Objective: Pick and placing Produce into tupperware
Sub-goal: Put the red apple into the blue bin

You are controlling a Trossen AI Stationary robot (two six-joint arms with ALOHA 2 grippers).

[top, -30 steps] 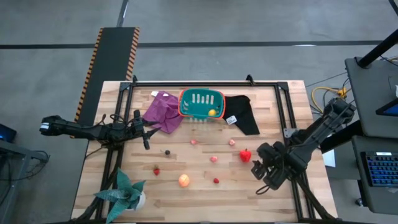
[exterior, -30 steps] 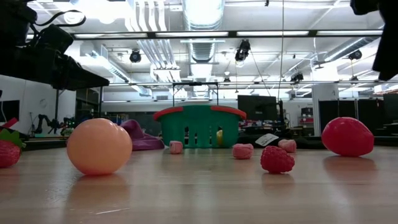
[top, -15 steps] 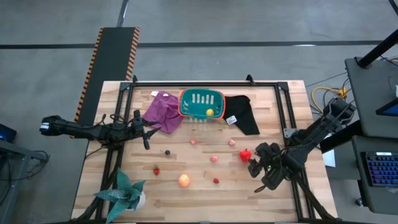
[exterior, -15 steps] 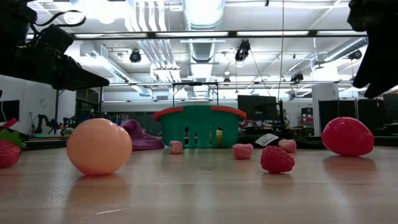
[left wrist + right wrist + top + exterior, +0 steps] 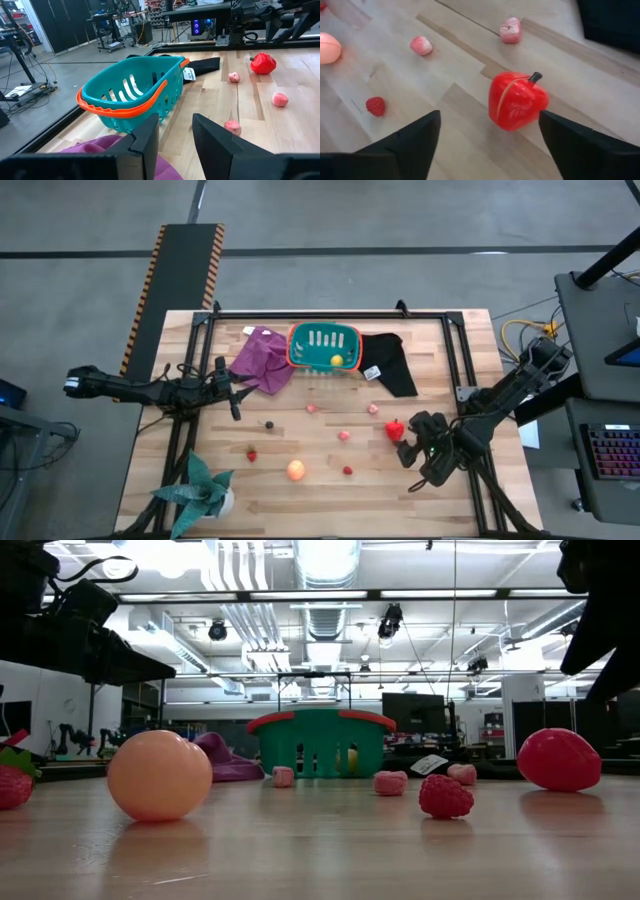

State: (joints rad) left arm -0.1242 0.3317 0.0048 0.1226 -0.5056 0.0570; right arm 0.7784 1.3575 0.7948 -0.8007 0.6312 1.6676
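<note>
Wood table (image 5: 330,490) w/ scattered produce, right gripper (image 5: 485,145) jaws apart near red pepper (image 5: 517,100), left gripper (image 5: 175,135) jaws apart

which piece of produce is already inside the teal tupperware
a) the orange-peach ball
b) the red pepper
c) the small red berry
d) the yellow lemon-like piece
d: in the high view the yellow lemon-like piece lies inside the tupperware, while the red pepper, the orange-peach ball and the small red berry sit out on the table.
</note>
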